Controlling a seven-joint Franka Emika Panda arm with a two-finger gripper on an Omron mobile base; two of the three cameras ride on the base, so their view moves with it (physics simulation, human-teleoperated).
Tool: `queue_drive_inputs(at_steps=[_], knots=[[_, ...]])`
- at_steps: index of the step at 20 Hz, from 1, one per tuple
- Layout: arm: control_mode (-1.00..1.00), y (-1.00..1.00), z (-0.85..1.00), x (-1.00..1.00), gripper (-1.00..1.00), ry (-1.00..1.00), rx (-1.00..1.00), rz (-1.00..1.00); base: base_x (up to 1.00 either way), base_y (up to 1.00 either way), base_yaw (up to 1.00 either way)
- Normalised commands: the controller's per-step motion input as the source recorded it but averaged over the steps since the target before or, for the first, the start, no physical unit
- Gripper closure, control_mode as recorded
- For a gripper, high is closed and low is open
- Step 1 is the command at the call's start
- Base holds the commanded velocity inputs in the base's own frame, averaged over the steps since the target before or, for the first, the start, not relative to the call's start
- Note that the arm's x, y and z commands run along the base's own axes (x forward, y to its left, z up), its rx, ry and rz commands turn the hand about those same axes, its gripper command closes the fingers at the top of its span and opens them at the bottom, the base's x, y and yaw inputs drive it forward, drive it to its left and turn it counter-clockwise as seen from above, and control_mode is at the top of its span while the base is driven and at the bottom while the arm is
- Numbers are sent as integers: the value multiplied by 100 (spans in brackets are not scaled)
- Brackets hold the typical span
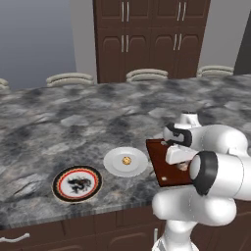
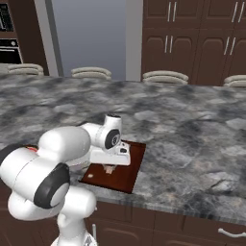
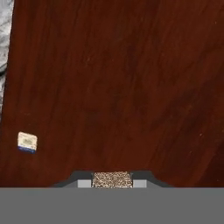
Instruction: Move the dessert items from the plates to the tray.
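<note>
Dark wood cabinets back a grey marbled counter (image 1: 73, 122) that carries all task items. One dessert item, a speckled brownish piece (image 3: 113, 179), sits clamped between the nearly closed fingers of the end effector (image 3: 113, 183), directly above the tray (image 3: 113, 87). The tray lies at the near counter edge, and a small white label (image 3: 27, 142) is stuck to its surface. The second dessert item, a golden-tan cookie (image 1: 126, 160), rests on the white plate (image 1: 113, 165) just beside the tray. The patterned plate (image 1: 62, 188) lies beyond the white plate, farther from the tray, and carries no dessert. Judged progress: the first piece awaits release; the cookie transfer remains. Stool backs (image 1: 147, 74) line the far edge; nothing obstructs the route.
</note>
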Motion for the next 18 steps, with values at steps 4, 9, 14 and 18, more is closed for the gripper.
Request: queue_drive_inputs(at_steps=[4, 9, 14, 18], knots=[[-100, -3, -24, 0, 100, -2, 0, -9, 0, 0, 0], [-100, 0, -28, 0, 100, -6, 0, -6, 0, 0, 0], [-100, 0, -9, 0, -100, -6, 0, -4, 0, 0, 0], [-100, 0, 0, 0, -100, 0, 0, 0, 0, 0, 0]])
